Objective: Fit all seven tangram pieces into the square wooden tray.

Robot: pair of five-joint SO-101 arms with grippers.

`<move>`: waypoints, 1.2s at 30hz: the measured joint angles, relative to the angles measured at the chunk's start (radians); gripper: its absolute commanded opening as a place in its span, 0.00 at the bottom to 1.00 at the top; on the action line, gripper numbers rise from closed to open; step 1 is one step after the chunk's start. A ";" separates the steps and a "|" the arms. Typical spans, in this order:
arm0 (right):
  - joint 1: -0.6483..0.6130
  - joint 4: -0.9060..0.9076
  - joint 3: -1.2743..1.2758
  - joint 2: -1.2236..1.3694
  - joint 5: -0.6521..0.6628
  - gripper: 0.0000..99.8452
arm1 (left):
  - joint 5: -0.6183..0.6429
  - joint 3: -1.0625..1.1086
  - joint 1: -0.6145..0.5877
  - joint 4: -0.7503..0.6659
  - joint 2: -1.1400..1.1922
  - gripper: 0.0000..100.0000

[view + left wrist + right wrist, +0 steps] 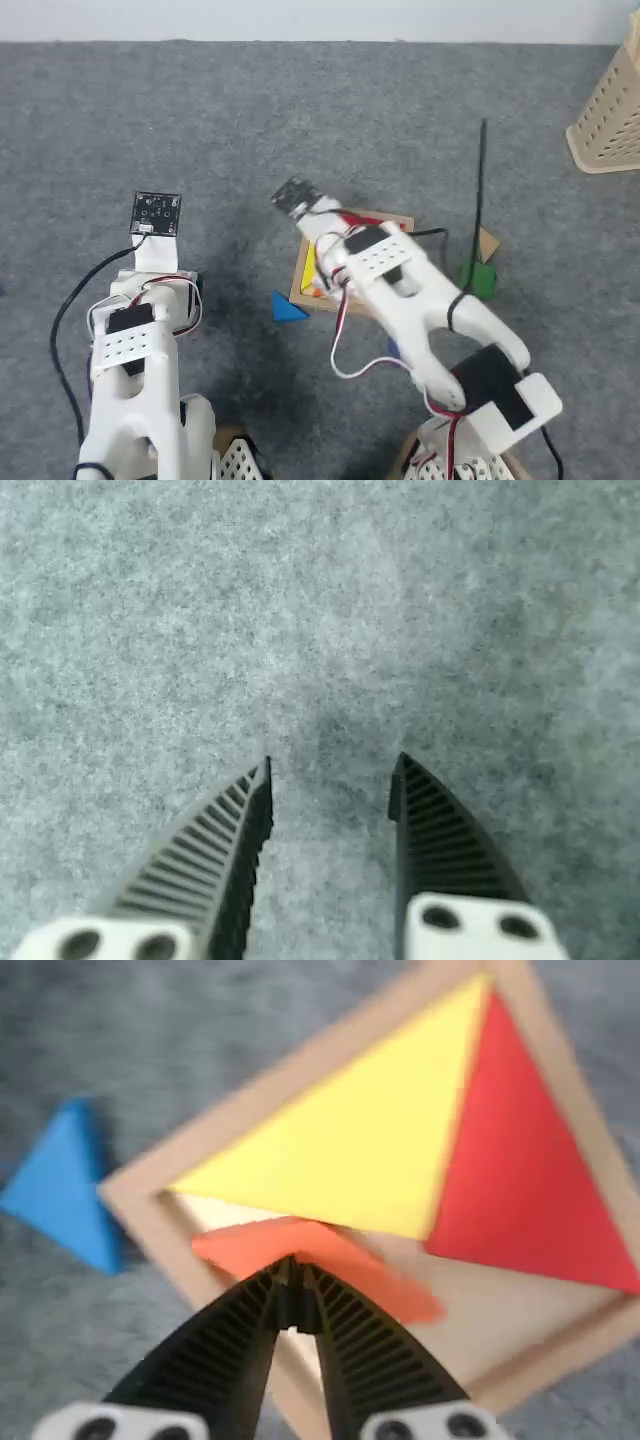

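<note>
Right claw [291, 1275], pinched shut, tips at the orange piece [340, 1255] inside the tray [140, 1210], beside yellow [350, 1150] and red [510, 1180]. Blue triangle [60, 1190] lies just outside. Left claw [330, 770] gapes empty, well apart.

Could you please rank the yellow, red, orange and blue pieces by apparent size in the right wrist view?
Largest: yellow triangle, red triangle, about alike.
Then: orange piece (partly hidden), blue triangle, too close to rank.
</note>
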 measured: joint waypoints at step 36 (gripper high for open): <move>0.316 0.307 -0.292 0.262 -0.199 0.07 | 0.000 0.000 0.000 0.000 0.000 0.18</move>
